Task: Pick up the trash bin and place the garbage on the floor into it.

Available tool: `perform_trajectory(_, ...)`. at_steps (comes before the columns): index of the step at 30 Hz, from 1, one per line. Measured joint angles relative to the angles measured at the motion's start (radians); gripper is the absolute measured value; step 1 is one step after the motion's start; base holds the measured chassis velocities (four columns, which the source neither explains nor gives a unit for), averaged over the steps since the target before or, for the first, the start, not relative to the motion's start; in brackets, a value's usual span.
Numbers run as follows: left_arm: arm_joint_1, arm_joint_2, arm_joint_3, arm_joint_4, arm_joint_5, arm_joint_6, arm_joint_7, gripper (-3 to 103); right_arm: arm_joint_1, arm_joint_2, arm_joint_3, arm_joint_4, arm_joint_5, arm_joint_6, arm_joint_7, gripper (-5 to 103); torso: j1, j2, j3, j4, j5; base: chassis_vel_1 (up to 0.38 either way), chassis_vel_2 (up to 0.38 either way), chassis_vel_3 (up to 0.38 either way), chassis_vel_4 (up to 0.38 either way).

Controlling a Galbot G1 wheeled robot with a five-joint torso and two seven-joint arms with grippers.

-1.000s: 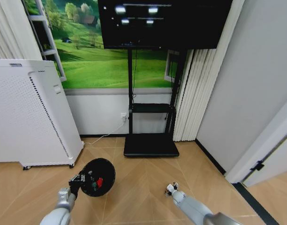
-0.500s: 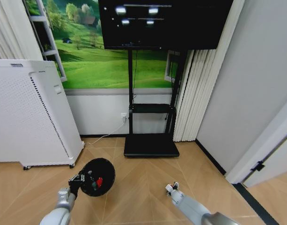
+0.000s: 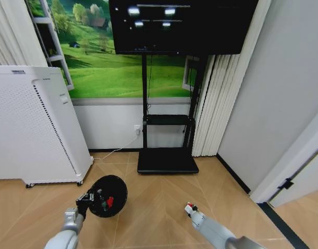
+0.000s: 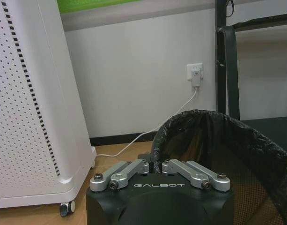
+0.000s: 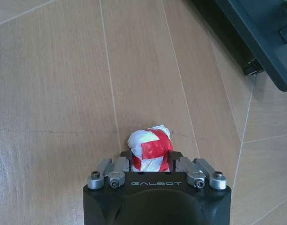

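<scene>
Our right tool [image 5: 151, 158] is clamped on a crumpled red-and-white wrapper [image 5: 150, 149], the wad pinched between its fingers and poking out past the tips over the wooden floor [image 5: 54, 93]. In the head view this right tool [image 3: 190, 209] sits low on our right side, and compared with a second ago it has drifted slightly downward and toward us, while the rest of the picture holds steady, so we read that as the arm moving and not the camera. The wrapper appears to be still on the floor, though we cannot be sure from the wrist view alone.

Our left tool [image 4: 155, 165] is closed on the near rim of the trash bin [image 4: 237, 154], pinching the black liner, and has not shifted over the last second. In the head view the trash bin [image 3: 114, 185] hangs at our left tool [image 3: 86, 199], near the white perforated cabinet [image 3: 29, 124] and well apart from the right tool. Inside it we see a red piece of litter [image 3: 110, 201] and something greenish [image 3: 102, 204] beside it.

We judge that two pieces are already binned and the last one is in hand; what remains is to bring the wrapper across over the bin's mouth. The black stand base [image 3: 166, 161] lies ahead, clear of both arms.
</scene>
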Motion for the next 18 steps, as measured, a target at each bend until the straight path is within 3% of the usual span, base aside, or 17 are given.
perform_trajectory(3, 0.0, 0.0, 0.0, 0.0, 0.0, -0.001, 0.0, 7, -0.005, -0.017, -0.002, 0.023, 0.02, -0.002, 0.002, 33, 0.0, 0.0, 0.0, 0.0001, 0.0002, 0.0, 0.0, 0.0, 0.0)
perform_trajectory(7, -0.003, 0.001, 0.002, -0.001, 0.0, -0.002, -0.002, 7, -0.023, -0.131, 0.001, 0.165, 0.102, -0.041, 0.028, 32, 0.0, 0.0, 0.0, -0.0005, -0.0009, 0.0, 0.0, 0.0, 0.0)
perform_trajectory(11, -0.011, -0.002, 0.012, -0.006, 0.0, -0.002, -0.003, 7, -0.022, -0.189, 0.036, 0.241, 0.121, -0.042, 0.049, 32, 0.0, 0.0, 0.0, 0.0, 0.0005, 0.0, 0.0, 0.0, 0.0)
perform_trajectory(18, -0.016, -0.004, 0.022, -0.009, 0.001, -0.002, -0.003, 7, -0.02, -0.239, 0.053, 0.309, 0.16, -0.05, 0.054, 32, 0.0, 0.0, 0.0, 0.0003, -0.0005, 0.0, 0.0, 0.0, 0.0)
